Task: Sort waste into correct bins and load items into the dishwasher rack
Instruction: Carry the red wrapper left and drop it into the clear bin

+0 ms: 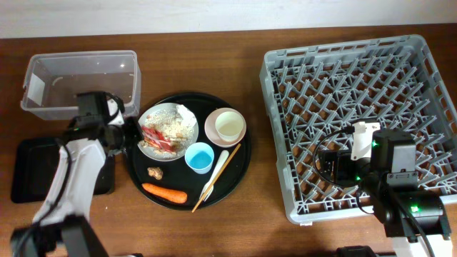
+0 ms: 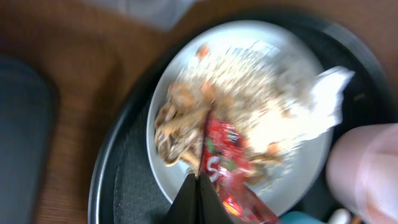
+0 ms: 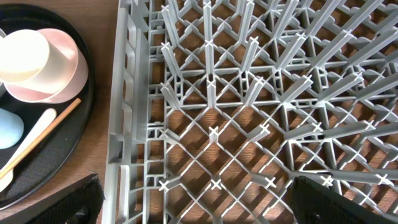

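Red crinkled foil marks the snack wrapper [image 2: 230, 168], lifted just above the glossy white round plate [image 2: 180, 74] of grainy, pale rice-like food scraps [image 2: 249, 81]. A crumpled white tissue [image 2: 326, 93] lies at the plate's far rim. The left gripper [image 2: 198, 180] has its black fingers pressed together on the wrapper's near edge. The plate shares a large round black tray [image 1: 232, 178] with these items:
- a smooth pale pink bowl [image 1: 211, 128] holding a small cream cup [image 1: 228, 126]
- a light blue cup [image 1: 199, 157]
- a slim cream utensil [image 1: 214, 178]
- a tapered orange carrot [image 1: 165, 193]
- a knobbly brown lump [image 1: 154, 172]

Left of this tray stand a clear plastic tub [image 1: 78, 78] with a white label and a shallow black rectangular tray [image 1: 28, 171]. The grey plastic rack [image 1: 343, 71], a lattice of upright pegs, fills the right side. The right gripper [image 3: 199, 202] hangs over it, jaws spread wide and holding nothing. Everything rests on a dark brown wood-grain table [image 1: 214, 64], and a pale wall [image 1: 214, 14] runs behind it.
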`<state>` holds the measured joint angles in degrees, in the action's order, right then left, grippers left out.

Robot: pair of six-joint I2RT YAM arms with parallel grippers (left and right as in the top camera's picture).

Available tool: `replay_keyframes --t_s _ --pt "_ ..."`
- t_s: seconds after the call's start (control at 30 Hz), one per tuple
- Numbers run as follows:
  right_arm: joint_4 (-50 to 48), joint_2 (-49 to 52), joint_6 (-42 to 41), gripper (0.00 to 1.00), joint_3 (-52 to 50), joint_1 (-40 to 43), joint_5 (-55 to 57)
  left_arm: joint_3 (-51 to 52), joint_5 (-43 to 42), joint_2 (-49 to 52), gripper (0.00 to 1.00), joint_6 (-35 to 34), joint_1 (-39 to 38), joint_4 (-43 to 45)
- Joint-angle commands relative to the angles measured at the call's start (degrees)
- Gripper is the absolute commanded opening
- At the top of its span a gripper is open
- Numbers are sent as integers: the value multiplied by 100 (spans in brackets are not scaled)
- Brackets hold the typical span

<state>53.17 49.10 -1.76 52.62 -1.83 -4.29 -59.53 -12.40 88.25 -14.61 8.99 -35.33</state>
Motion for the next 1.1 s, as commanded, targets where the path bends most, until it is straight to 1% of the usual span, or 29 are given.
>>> replay_keyframes --t_s 0.0,0.2,0.33,0.43,0.57,0.67,0.8,0.9,0.93,0.97,1.03,1.07 --pt "4 -2 -63 99 120 -39 48 -177 22 -693 1 7 31 4" --pt "4 -2 -63 99 120 -42 48 -232 22 -1150 1 9 28 173" --pt "4 -2 -63 99 120 -42 48 -570 98 -1176 1 7 31 262" --pt "11 -2 -63 99 120 -39 50 -885 686 -1176 1 9 31 483" --pt "55 -2 -63 99 120 -39 48 -962 1207 -1143 1 7 31 1010" --pt "85 -2 -63 99 120 -39 48 -962 1403 -922 1 7 83 1519" --pt "94 -2 -63 99 120 -42 48 -962 1801 -317 1 7 232 2127" --pt "129 -2 -63 99 120 -39 48 -964 1825 133 1 7 254 2422" --pt "133 -2 -63 99 120 -39 48 -964 1816 245 6 7 254 2463" --pt "133 -2 -63 99 120 -39 48 -964 1779 310 24 7 254 2465" --pt "131 -2 -63 99 120 -39 48 -964 1779 330 46 9 254 2459" --pt "131 -2 -63 99 120 -42 48 -964 1777 328 49 9 251 2465"
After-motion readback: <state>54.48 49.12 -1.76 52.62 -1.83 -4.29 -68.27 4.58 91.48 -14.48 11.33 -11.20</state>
